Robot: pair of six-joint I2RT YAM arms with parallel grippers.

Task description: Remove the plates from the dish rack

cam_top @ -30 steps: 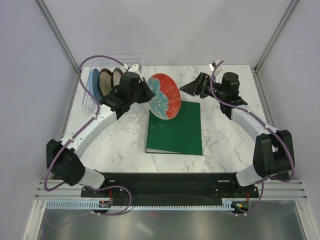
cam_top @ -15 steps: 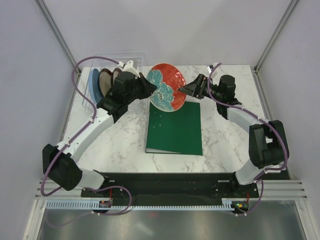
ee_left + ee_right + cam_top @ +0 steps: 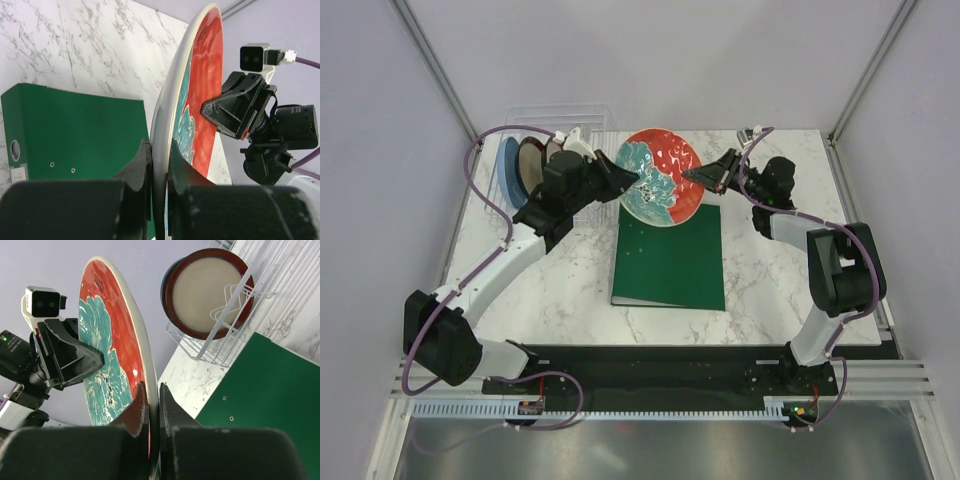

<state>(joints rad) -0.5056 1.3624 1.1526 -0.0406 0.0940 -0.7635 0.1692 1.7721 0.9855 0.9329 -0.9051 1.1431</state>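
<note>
Since a second ago the red plate (image 3: 660,178) has lifted and shifted toward 1 o'clock; the right gripper (image 3: 694,178), then well apart, has come onto its rim. Nearest: green binder (image 3: 670,262) flat on the marble table (image 3: 560,290). Above binder's 12 o'clock edge: plate in the air, tilted. The left gripper (image 3: 628,180) is clamped on its 9 o'clock rim, right one pinched onto 3 o'clock rim. At binder's 10 o'clock: dish rack (image 3: 535,118) holding light blue plate (image 3: 507,168) and two brown-rimmed plates (image 3: 529,163) upright.
</note>
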